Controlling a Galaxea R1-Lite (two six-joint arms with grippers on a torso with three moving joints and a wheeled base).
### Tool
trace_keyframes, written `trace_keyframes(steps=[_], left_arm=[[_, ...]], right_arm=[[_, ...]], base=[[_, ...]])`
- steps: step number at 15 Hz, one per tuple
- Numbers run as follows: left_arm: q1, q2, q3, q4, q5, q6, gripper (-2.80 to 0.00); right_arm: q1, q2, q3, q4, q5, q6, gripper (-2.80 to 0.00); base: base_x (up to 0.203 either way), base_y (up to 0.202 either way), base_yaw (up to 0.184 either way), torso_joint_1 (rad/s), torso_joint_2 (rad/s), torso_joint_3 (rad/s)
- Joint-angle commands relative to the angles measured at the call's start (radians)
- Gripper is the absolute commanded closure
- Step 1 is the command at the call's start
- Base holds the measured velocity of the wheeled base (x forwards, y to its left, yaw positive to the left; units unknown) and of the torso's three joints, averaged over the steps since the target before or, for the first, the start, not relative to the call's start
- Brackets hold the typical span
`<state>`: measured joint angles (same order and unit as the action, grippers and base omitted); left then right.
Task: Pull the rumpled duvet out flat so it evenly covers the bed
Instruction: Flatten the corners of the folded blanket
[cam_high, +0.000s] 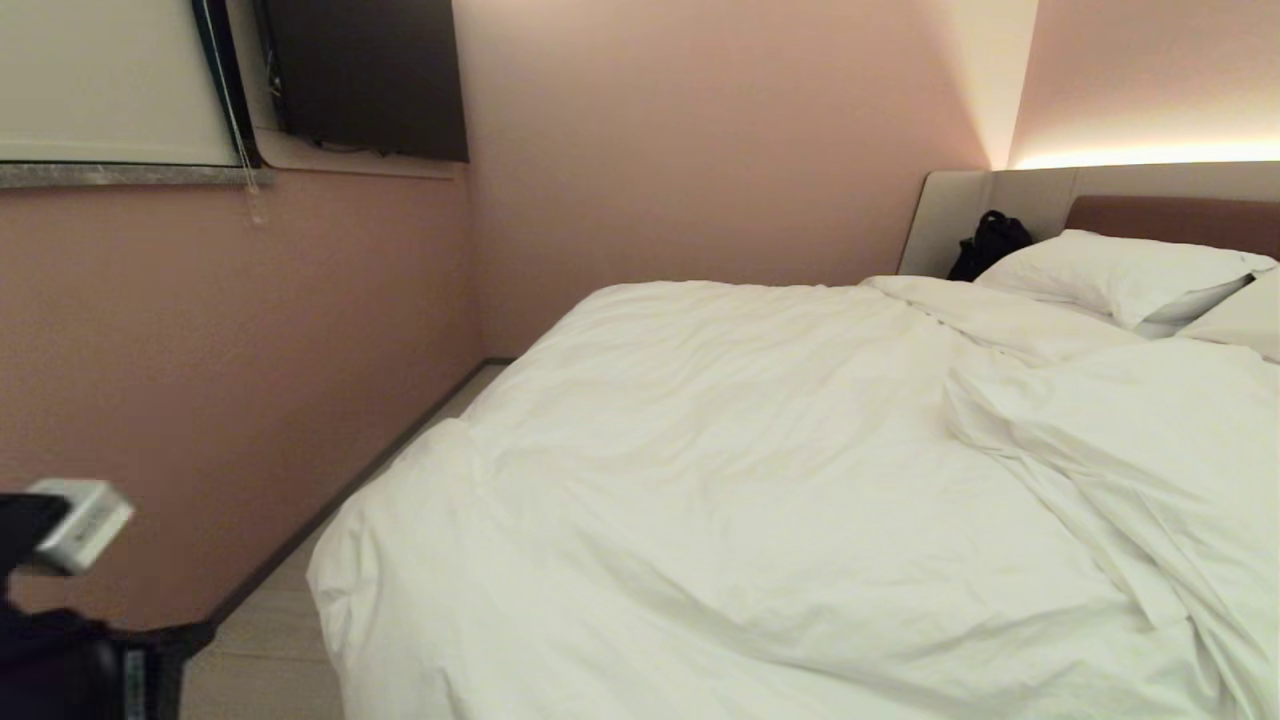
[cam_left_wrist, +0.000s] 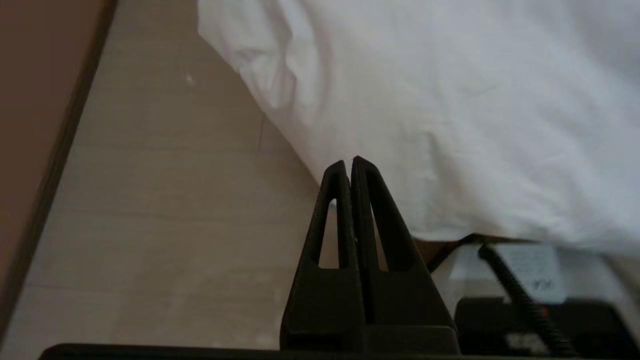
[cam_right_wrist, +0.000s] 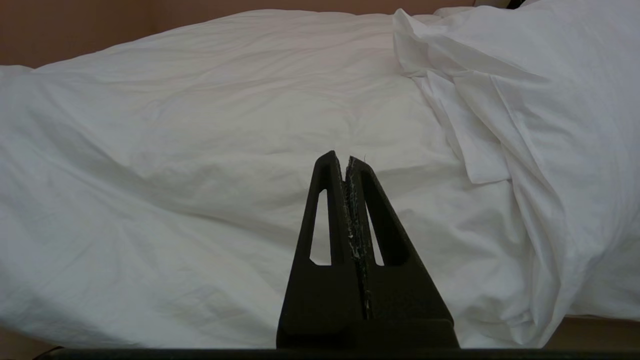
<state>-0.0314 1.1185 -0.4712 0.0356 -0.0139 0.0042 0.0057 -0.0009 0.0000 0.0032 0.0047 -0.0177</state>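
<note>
on my far left the left arm (cam_high: 60, 530) just pokes into the head view by the pink wall (cam_high: 230, 380), low at the bed's near left corner. from its wrist camera i see the left gripper (cam_left_wrist: 351, 162) with its fingers (cam_left_wrist: 335, 200) pressed together and nothing between them, hanging over the pale floor (cam_left_wrist: 150, 200) just beside the duvet's overhanging edge but not touching it. moving right, the duvet (cam_high: 760, 470) lies on the bed (cam_high: 1000, 200) and covers most of it, its long axis running from the foot on the left across to the headboard (cam_high: 1170, 215) at the far right. its left half is fairly smooth and drapes over the near left corner. further right it is bunched into a ridge of folds (cam_high: 1080, 440), with the top edge turned back short of the pillows (cam_high: 1120, 270). the right gripper (cam_right_wrist: 346, 159) sits at the near edge facing across the cover, fingers clenched on nothing. i judge the job is at its very start: no corner is held yet, and i am only lining up. the next move, as i read it, calls for opening the left fingers, pinching the hanging hem at that corner, and drawing it outward, then working the rumpled right side flat and up toward the pillows. a dark bag (cam_high: 990, 245) sits in the far corner.
</note>
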Motion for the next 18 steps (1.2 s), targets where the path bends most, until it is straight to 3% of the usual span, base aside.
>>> trace_keyframes(steps=[1,5,8,10,15,16,18], left_arm=[[-0.001,0.353,-0.061,-0.024,-0.003,0.017,0.00],[0.006,0.742,-0.169,-0.166,-0.003,-0.012,0.00],[0.008,0.864,-0.187,-0.353,-0.009,0.122,0.00],[0.020,0.870,-0.185,-0.369,-0.013,0.219,0.00],[0.100,0.875,-0.114,-0.400,-0.003,0.320,0.00],[0.102,0.885,-0.109,-0.419,-0.004,0.323,-2.80],[0.107,0.928,-0.104,-0.452,-0.005,0.333,-2.80]], right_arm=[[0.000,0.001,0.000,0.000,0.000,-0.001,0.00],[0.000,0.001,0.000,0.000,0.001,-0.001,0.00],[0.000,0.001,0.000,0.000,0.000,-0.001,0.00],[0.000,0.001,0.000,0.000,0.001,-0.001,0.00],[0.000,0.001,0.000,0.000,0.001,-0.001,0.00],[0.000,0.001,0.000,0.000,0.000,-0.001,0.00],[0.000,0.001,0.000,0.000,0.001,-0.001,0.00]], base=[[0.000,0.000,0.000,0.000,0.00,0.000],[0.000,0.000,0.000,0.000,0.00,0.000],[0.000,0.000,0.000,0.000,0.00,0.000],[0.000,0.000,0.000,0.000,0.00,0.000],[0.000,0.000,0.000,0.000,0.00,0.000],[0.000,0.000,0.000,0.000,0.00,0.000],[0.000,0.000,0.000,0.000,0.00,0.000]])
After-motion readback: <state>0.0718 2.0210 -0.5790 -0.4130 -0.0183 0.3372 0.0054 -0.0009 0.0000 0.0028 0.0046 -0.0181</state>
